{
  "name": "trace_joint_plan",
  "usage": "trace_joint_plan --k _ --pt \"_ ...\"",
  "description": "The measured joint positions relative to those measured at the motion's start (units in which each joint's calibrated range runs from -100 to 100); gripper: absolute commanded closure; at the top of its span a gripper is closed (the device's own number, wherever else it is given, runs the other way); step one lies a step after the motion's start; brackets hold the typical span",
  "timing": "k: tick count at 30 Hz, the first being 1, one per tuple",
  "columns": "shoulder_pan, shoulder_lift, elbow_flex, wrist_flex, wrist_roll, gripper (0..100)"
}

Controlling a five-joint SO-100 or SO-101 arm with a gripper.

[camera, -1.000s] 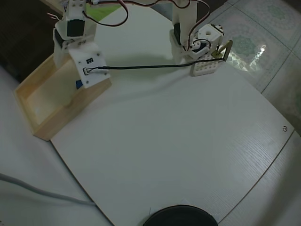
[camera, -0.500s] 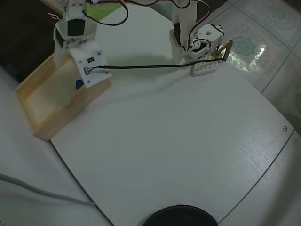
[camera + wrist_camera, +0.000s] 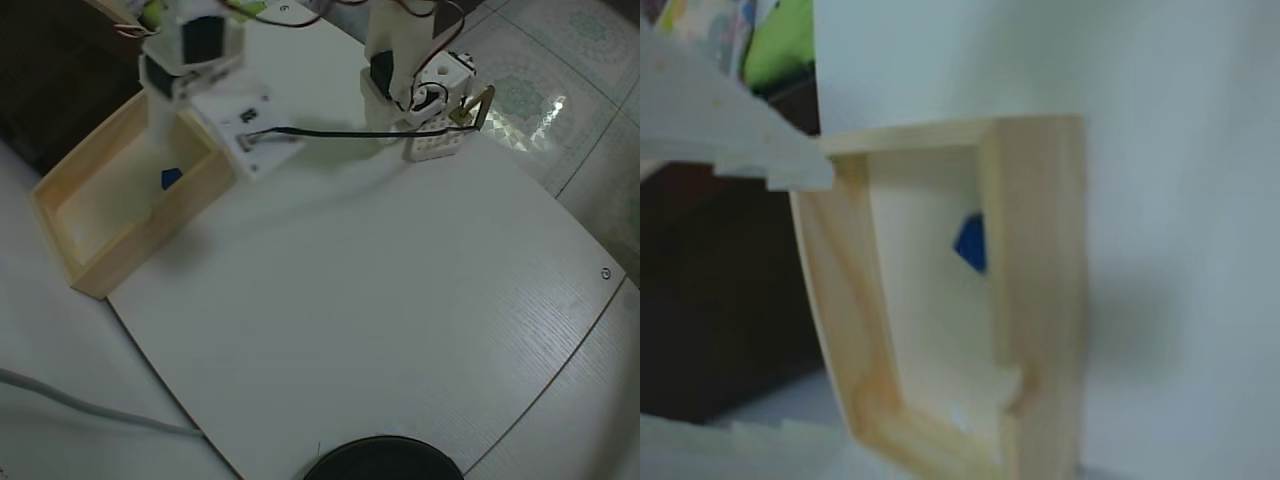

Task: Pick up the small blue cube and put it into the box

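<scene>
- the small blue cube (image 3: 171,178) lies on the floor of the box (image 3: 60,234), near the wall that faces the table in the overhead view; in the wrist view the cube (image 3: 971,242) shows as a blue patch partly hidden behind the thick wooden wall of the box (image 3: 1036,260).
- the box is pale wood with no lid and sits at the left edge of the white table (image 3: 380,300) in the overhead view.
- the gripper (image 3: 770,300) holds nothing: in the wrist view its two white fingers enter from the left, one (image 3: 730,130) at the top and one along the bottom edge, spread well apart with the box seen between them.
- in the overhead view the arm (image 3: 195,50) hangs above the far end of the box, with a black cable (image 3: 330,132) running from it to the base (image 3: 405,60).
- a small white block with holes (image 3: 435,145) stands just beside the base.
- a dark round object (image 3: 385,460) shows at the bottom edge of the overhead view.
</scene>
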Motion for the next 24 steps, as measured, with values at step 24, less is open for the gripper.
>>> trace_joint_plan --k 24 --pt "-14.0 -29.3 14.8 -5.9 -13.0 77"
